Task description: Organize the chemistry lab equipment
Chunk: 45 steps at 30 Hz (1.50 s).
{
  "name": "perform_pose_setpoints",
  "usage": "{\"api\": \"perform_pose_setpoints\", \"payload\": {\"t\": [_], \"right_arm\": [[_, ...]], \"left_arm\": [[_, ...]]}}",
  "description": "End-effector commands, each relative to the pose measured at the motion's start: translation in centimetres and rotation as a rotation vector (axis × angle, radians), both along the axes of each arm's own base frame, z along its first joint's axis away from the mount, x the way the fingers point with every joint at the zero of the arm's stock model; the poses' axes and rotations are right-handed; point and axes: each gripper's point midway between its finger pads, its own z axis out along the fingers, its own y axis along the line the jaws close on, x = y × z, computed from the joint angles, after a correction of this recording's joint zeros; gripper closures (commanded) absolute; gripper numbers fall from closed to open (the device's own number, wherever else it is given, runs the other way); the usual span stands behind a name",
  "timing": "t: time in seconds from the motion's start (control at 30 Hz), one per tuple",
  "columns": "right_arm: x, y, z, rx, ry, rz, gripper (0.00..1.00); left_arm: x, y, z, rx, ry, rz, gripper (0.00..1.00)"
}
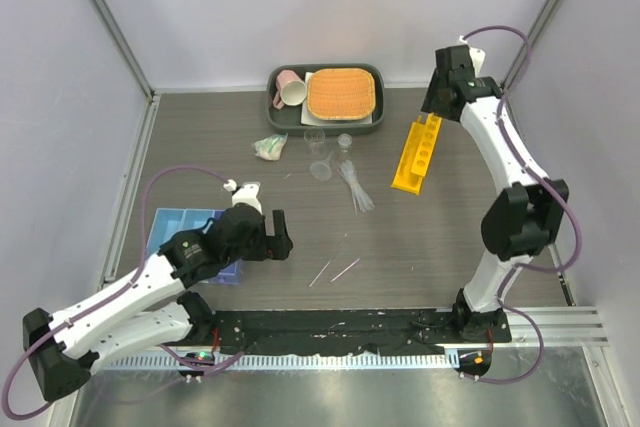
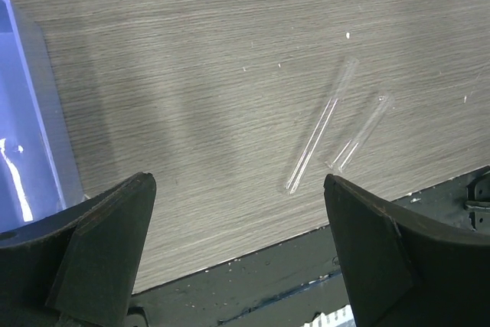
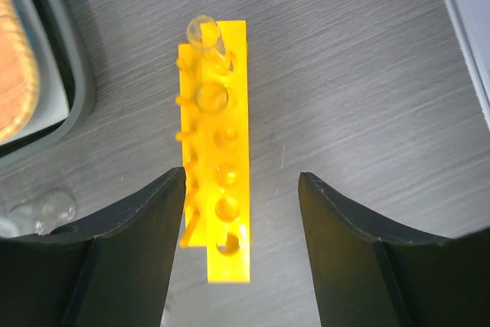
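Two thin glass tubes (image 1: 320, 273) (image 1: 346, 268) lie near the table's front edge; in the left wrist view they are the longer tube (image 2: 321, 124) and the shorter tube (image 2: 360, 132). My left gripper (image 1: 278, 235) (image 2: 237, 181) is open and empty, left of the tubes and above the table. The blue tray (image 1: 170, 232) (image 2: 34, 135) lies to its left. The yellow rack (image 1: 418, 154) (image 3: 222, 181) holds two clear tubes (image 3: 212, 97) at its far end. My right gripper (image 1: 438, 102) (image 3: 241, 178) hovers open over the rack. Beakers (image 1: 314, 136), a funnel (image 1: 321, 169) and pipettes (image 1: 355, 187) sit mid-table.
A dark tray (image 1: 375, 119) at the back holds a pink mug (image 1: 290, 89) and an orange woven mat (image 1: 342, 93). A crumpled greenish wrapper (image 1: 268, 147) lies in front of it. The black base rail (image 1: 330, 332) runs along the table's near edge.
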Motion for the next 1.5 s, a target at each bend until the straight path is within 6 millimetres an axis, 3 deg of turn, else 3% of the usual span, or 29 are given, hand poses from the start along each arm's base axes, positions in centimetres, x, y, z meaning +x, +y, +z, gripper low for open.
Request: {"api": "perform_pose_setpoints", "payload": {"t": [0.0, 0.03, 0.1, 0.13, 0.17, 0.23, 0.27, 0.5, 0.73, 1.07, 1.47], "right_arm": [[-4.3, 1.0, 5.5, 0.002, -0.118, 0.023, 0.34], [-5.4, 1.6, 7.1, -0.001, -0.157, 0.040, 0.33], [-7.4, 3.9, 7.3, -0.032, -0.152, 0.098, 0.33], [-8.5, 4.2, 8.4, -0.044, -0.180, 0.109, 0.33], [-9.6, 5.9, 8.5, -0.054, -0.172, 0.158, 0.33], [-11.1, 6.8, 8.2, -0.049, -0.163, 0.194, 0.33], [-12.3, 7.7, 9.0, -0.031, -0.185, 0.232, 0.33], [-16.9, 9.1, 8.9, 0.040, -0.199, 0.335, 0.33], [-18.9, 9.5, 8.9, 0.057, -0.196, 0.384, 0.33], [-20.6, 9.6, 8.8, 0.090, -0.210, 0.415, 0.33], [-21.0, 9.9, 8.2, 0.093, -0.208, 0.425, 0.34]], "left_arm": [[0.5, -1.4, -0.4, -0.006, 0.008, -0.011, 0.05], [0.7, -1.8, -0.6, -0.014, 0.009, -0.005, 0.06], [0.8, -2.2, -1.8, 0.025, 0.019, -0.002, 0.07], [0.8, -2.4, -2.0, 0.037, 0.011, 0.000, 0.07], [0.3, -3.1, -2.3, 0.046, 0.016, -0.014, 0.09], [0.5, -3.9, -2.7, 0.081, 0.006, -0.009, 0.09], [-0.1, -4.6, -2.9, 0.089, 0.003, -0.026, 0.10], [-1.5, -6.7, -4.6, 0.252, -0.029, -0.044, 0.15], [-3.3, -8.4, -5.9, 0.294, -0.043, -0.095, 0.24], [-4.1, -9.1, -8.5, 0.281, -0.027, -0.150, 0.31], [-4.6, -9.8, -11.5, 0.299, -0.001, -0.206, 0.37]]}}
